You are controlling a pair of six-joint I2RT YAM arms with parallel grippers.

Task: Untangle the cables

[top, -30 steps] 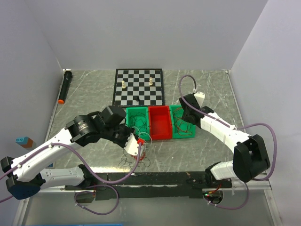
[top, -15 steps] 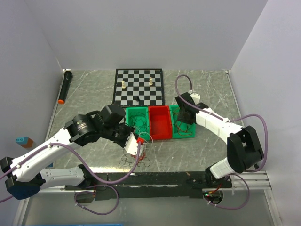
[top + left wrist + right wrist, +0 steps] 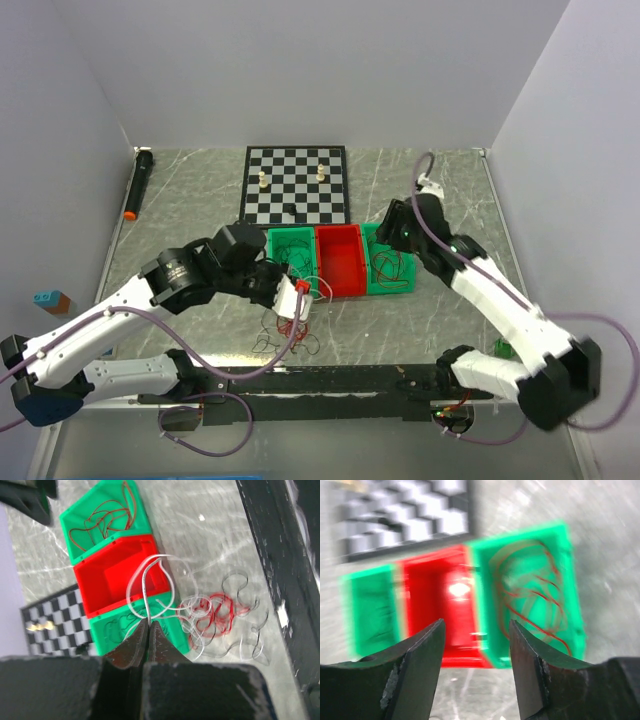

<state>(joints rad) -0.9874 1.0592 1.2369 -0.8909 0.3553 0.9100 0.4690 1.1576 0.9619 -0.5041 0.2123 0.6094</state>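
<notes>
Top external view: a black marker [image 3: 137,183] lies along the left edge of the bench [image 3: 190,210], towards the far corner. The left tool [image 3: 300,296] hangs towards the near edge, just left of the middle. Its jaws are pinched tight on a white cable [image 3: 145,587] that arcs away from the tips. The rest of the cables [image 3: 285,335], red, white and black, lie tangled on the bench between the bins and the near edge. A chessboard [image 3: 296,186] sits by the far edge. The left green bin [image 3: 290,250] holds dark wires, the red bin [image 3: 338,262] stands beside it, and the right green bin [image 3: 392,264] holds red wires. The right tool [image 3: 475,645] hovers above that bin, jaws wide apart and empty.
</notes>
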